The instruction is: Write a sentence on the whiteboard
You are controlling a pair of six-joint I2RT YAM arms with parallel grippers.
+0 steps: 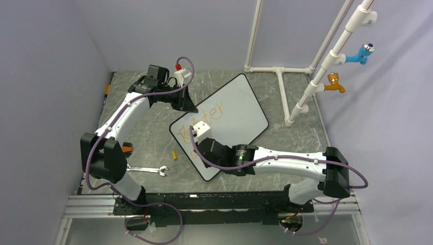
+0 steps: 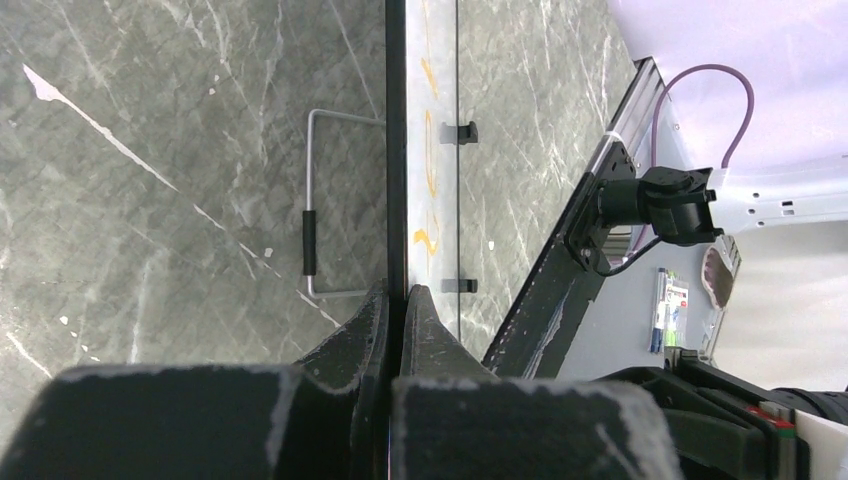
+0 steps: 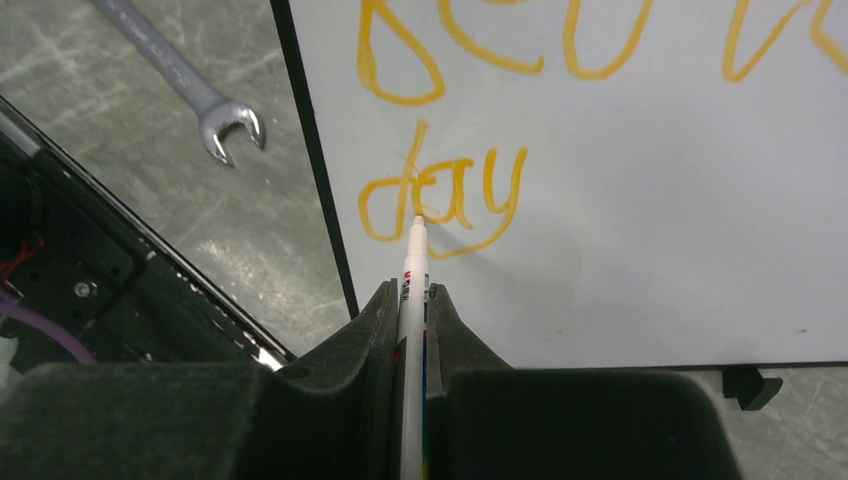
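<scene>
Top external view shows two arms, one whiteboard, one wrench, one small yellow item and two taps, one blue and one orange. The whiteboard lies mid-surface, turned at an angle, between the two arms. The sentence is orange. From this view only part of its upper line is legible, as the right arm covers the rest.

Right wrist view adds the detail: two lines of lettering, the lower reading "day". The right pincer is closed on one marker, with the tip at the letter "a". The wrench head lies near the board frame, off the board.

Left wrist view alone shows the board edge-on, with two black clips on its frame and one wire bracket behind it. The left pincer is clamped on the whiteboard frame, one finger on each side
</scene>
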